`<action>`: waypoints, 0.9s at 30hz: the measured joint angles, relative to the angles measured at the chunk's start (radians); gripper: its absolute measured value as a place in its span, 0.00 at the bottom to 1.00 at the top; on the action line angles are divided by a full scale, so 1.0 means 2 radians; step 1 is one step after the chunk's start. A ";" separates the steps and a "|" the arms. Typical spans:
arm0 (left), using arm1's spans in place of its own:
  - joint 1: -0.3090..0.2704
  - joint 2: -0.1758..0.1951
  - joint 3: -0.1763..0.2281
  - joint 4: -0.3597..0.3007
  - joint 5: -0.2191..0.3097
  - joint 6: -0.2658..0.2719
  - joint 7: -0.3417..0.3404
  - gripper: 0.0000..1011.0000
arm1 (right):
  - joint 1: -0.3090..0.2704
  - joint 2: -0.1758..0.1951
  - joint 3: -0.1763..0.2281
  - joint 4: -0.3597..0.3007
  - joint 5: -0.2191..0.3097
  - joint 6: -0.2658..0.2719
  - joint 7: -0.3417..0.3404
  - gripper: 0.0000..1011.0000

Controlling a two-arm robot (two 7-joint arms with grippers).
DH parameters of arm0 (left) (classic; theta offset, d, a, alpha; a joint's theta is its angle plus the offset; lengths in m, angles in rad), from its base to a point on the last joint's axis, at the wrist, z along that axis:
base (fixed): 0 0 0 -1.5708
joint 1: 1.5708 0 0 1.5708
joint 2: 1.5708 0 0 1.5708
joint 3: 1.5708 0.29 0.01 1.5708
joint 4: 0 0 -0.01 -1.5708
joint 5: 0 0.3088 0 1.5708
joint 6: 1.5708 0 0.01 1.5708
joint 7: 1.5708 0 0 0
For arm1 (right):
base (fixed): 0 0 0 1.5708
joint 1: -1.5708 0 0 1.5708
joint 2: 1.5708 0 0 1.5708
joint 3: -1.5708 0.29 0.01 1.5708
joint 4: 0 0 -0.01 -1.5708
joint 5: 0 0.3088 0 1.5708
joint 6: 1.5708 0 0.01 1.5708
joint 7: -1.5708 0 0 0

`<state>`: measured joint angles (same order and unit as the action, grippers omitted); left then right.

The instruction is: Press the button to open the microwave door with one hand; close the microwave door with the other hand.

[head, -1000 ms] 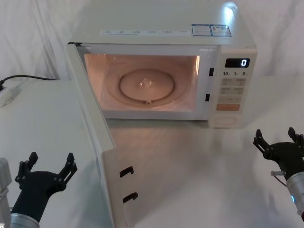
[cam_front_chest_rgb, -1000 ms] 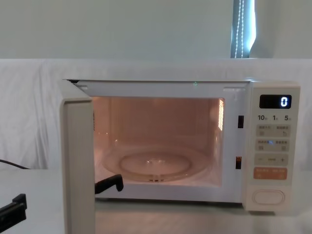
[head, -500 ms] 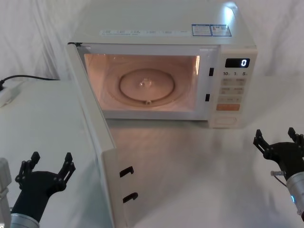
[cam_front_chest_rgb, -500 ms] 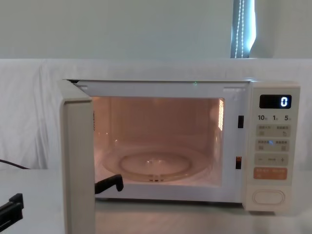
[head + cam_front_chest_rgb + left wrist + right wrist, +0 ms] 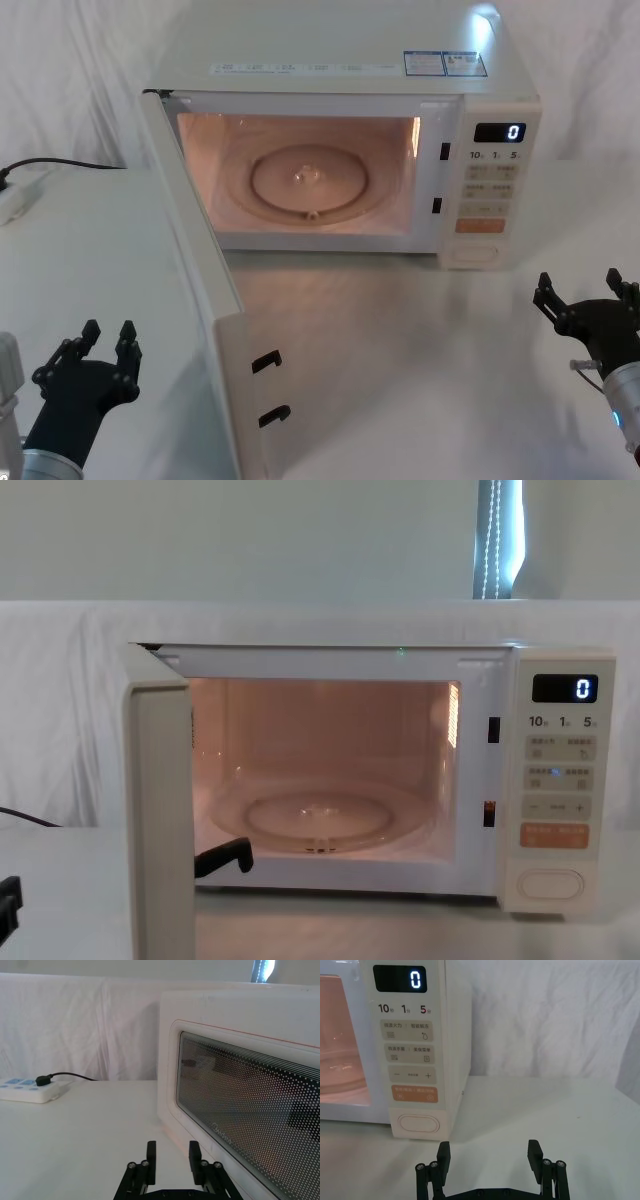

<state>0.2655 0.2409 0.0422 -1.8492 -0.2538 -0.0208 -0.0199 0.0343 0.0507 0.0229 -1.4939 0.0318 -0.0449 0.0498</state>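
Door's open, cavity lit, so the press is done; closing is the step in hand. Microwave door (image 5: 205,300) swings out toward the robot, its outer windowed face just beside the left gripper (image 5: 103,345), on that gripper's inner side. Left gripper fingers are narrowly parted, holding nothing. Advice: push with the finger flats on the door's outer face near the free edge, far from the hinge, sweeping along the arc until it latches. Right gripper (image 5: 587,290) sits low, wide open and empty, with the button (image 5: 418,1123) ahead of it, well apart.
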 joint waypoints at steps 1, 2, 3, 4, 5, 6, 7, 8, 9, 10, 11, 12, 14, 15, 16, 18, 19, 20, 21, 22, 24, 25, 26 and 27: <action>0.000 0.000 0.000 0.000 0.000 0.000 0.000 0.42 | 0.000 0.000 0.000 0.000 0.000 0.000 0.000 0.99; 0.000 0.000 0.000 0.000 0.000 0.000 0.000 0.40 | 0.000 0.000 0.000 0.000 0.000 0.000 0.000 0.99; 0.000 0.000 0.000 0.000 0.000 0.000 0.000 0.33 | 0.000 0.000 0.000 0.000 0.000 0.000 0.000 0.99; 0.000 0.000 0.000 0.000 0.000 0.000 0.000 0.32 | 0.000 0.000 0.000 0.000 0.000 0.000 0.000 0.99; 0.000 0.000 0.000 0.000 0.000 0.000 0.000 0.27 | 0.000 0.000 0.000 0.000 0.000 0.000 0.000 0.99; 0.000 0.000 0.000 0.000 0.000 0.000 0.000 0.23 | 0.000 0.000 0.000 0.000 0.000 0.000 0.000 0.99; 0.000 0.000 0.000 0.000 0.000 0.000 0.000 0.19 | 0.000 0.000 0.000 0.000 0.000 0.000 0.000 0.99; 0.000 0.000 0.000 0.000 0.000 0.000 0.000 0.19 | 0.000 0.000 0.000 0.000 0.000 0.000 0.000 0.99; 0.000 0.000 0.000 0.000 0.000 0.000 0.000 0.16 | 0.000 0.000 0.000 0.000 0.000 0.000 0.000 0.99; 0.000 0.000 0.000 0.000 0.000 0.000 0.000 0.10 | 0.000 0.000 0.000 0.000 0.000 0.000 0.000 0.99; 0.000 0.000 0.000 0.000 0.000 0.000 0.000 0.10 | 0.000 0.000 0.000 0.000 0.000 0.000 0.000 0.99; 0.000 0.000 0.000 0.000 0.000 0.000 0.000 0.06 | 0.000 0.000 0.000 0.000 0.000 0.000 0.000 0.99; 0.000 0.000 0.000 0.000 0.000 0.000 0.000 0.00 | 0.000 0.000 0.000 0.000 0.000 0.000 0.000 0.99; 0.000 0.000 0.000 0.000 0.000 0.000 0.000 0.00 | 0.000 0.000 0.000 0.000 0.000 0.000 0.000 0.99; 0.000 0.000 0.000 0.000 0.000 0.000 0.000 0.00 | 0.000 0.000 0.000 0.000 0.000 0.000 0.000 0.99; 0.000 0.000 0.000 0.000 0.000 0.000 0.000 0.00 | 0.000 0.000 0.000 0.000 0.000 0.000 0.000 0.99; 0.000 0.000 0.000 0.000 0.000 0.000 0.000 0.00 | 0.000 0.000 0.000 0.000 0.000 0.000 0.000 0.99; 0.000 0.000 0.000 0.000 0.000 0.000 0.000 0.00 | 0.000 0.000 0.000 0.000 0.000 0.000 0.000 0.99; 0.000 0.000 0.000 0.000 0.000 0.000 0.000 0.00 | 0.000 0.000 0.000 0.000 0.000 0.000 0.000 0.99; 0.000 0.000 0.000 0.000 0.000 0.000 0.000 0.00 | 0.000 0.000 0.000 0.000 0.000 0.000 0.000 0.99; 0.003 -0.001 -0.004 -0.002 0.000 0.001 -0.001 0.00 | 0.000 0.000 0.000 0.000 0.000 0.000 0.000 0.99; 0.004 -0.001 -0.005 -0.003 0.000 0.001 -0.002 0.00 | 0.000 0.000 0.000 0.000 0.000 0.000 0.000 0.99; 0.006 -0.002 -0.009 -0.005 0.000 0.002 -0.005 0.00 | 0.000 0.000 0.000 0.000 0.000 0.000 0.000 0.99; 0.007 -0.003 -0.011 -0.006 0.000 0.003 -0.006 0.00 | 0.000 0.000 0.000 0.000 0.000 0.000 0.000 0.99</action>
<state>0.2801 0.2354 0.0206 -1.8618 -0.2537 -0.0145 -0.0318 0.0343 0.0507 0.0230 -1.4939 0.0319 -0.0450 0.0498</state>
